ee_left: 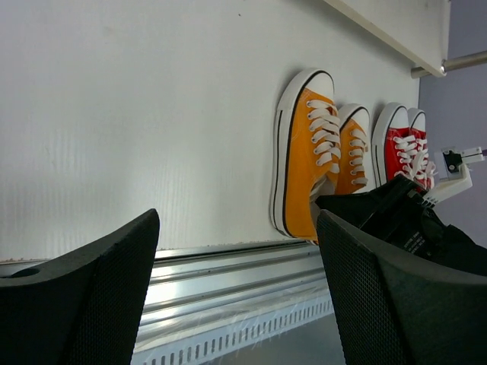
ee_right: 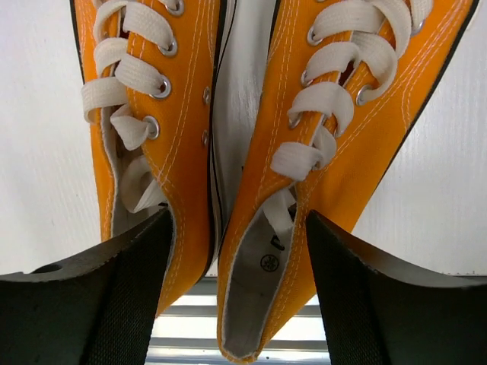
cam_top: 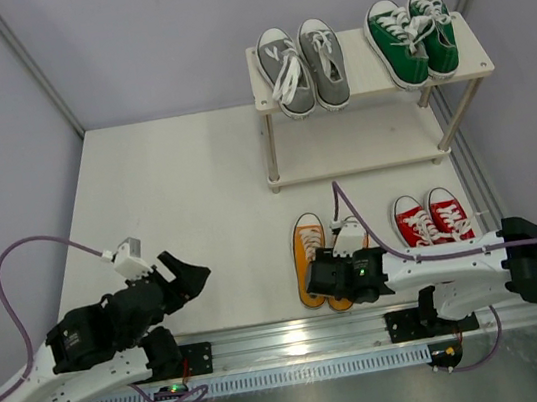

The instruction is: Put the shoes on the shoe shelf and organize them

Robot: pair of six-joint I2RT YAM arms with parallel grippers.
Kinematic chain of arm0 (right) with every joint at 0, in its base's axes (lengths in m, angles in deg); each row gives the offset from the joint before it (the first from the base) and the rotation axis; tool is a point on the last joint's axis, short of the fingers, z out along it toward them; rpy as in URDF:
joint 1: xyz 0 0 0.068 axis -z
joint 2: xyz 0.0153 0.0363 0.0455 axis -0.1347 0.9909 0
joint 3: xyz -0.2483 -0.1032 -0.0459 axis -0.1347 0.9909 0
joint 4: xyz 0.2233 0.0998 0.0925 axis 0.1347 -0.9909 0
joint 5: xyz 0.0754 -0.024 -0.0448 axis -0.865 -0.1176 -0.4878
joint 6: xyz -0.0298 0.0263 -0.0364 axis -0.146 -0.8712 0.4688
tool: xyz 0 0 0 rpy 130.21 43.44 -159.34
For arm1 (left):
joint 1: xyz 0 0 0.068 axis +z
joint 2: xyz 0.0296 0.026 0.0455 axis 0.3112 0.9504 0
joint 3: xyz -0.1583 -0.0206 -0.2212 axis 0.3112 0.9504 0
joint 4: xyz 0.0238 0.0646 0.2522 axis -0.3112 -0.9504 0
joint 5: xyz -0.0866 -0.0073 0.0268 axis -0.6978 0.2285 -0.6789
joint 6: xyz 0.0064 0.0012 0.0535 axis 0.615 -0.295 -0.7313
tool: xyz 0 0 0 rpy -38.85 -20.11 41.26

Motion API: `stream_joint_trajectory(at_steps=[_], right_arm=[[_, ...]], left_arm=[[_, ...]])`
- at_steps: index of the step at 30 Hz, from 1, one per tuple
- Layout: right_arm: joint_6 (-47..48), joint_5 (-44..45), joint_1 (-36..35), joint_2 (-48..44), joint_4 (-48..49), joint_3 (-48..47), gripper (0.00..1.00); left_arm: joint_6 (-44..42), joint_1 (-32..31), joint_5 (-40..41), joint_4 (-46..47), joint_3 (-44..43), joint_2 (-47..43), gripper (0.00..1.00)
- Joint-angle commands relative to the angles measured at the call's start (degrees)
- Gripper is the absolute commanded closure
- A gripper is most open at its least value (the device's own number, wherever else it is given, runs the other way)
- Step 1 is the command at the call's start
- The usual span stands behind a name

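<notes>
The shoe shelf (cam_top: 355, 46) stands at the back right, with a grey pair (cam_top: 303, 66) and a green pair (cam_top: 413, 38) on its top board; the lower board (cam_top: 362, 152) is bare. An orange pair (cam_top: 308, 248) lies on the table in front of it, and a red pair (cam_top: 431, 217) to its right. My right gripper (cam_top: 334, 260) is open at the orange heels. In the right wrist view the right gripper (ee_right: 237, 220) spans the right orange shoe (ee_right: 304, 190) and the left shoe's (ee_right: 171, 152) inner wall. My left gripper (cam_top: 191, 271) is open and empty.
A metal rail (cam_top: 300, 343) runs along the near table edge, and shows in the left wrist view (ee_left: 228, 281). That view also shows the orange pair (ee_left: 304, 167), the red pair (ee_left: 403, 148) and my right arm (ee_left: 411, 224). Enclosure walls stand at the left and back.
</notes>
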Motion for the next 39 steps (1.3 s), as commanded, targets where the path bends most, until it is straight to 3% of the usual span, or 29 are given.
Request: stream_joint_trajectory(at_steps=[1, 7, 14, 21, 28, 33, 39], right_arm=[[2.8, -1.0, 1.7, 2.0, 8.3, 0.8, 0.29], [8.7, -1.6, 3.7, 7.5, 11.3, -3.3, 0.47], [8.9, 1.4, 3.7, 10.8, -1.0, -14.8, 0.52], [5.7, 1.2, 4.7, 16.3, -7.2, -20.1, 0.52], [3.2, -1.5, 5.1, 19.6, -9.2, -18.6, 0.51], [7.9, -0.7, 3.1, 14.5, -3.4, -16.7, 0.4], [10.3, 2.2, 2.7, 14.7, -6.6, -23.9, 0.34]], left_arm=[[1.7, -0.1, 2.7, -3.9, -1.3, -0.6, 0.18], [2.1, -0.1, 2.6, -5.1, -1.3, -1.9, 0.2], [3.7, -0.1, 3.6, -8.4, -0.9, -5.9, 0.21], [5.0, -0.1, 4.6, -10.7, -0.6, -9.2, 0.22], [5.8, -0.1, 5.0, -13.4, -1.2, -11.8, 0.22], [5.9, -0.1, 5.4, -13.8, -0.7, -13.4, 0.23], [5.1, -0.1, 5.1, -12.0, -0.1, -12.6, 0.22]])
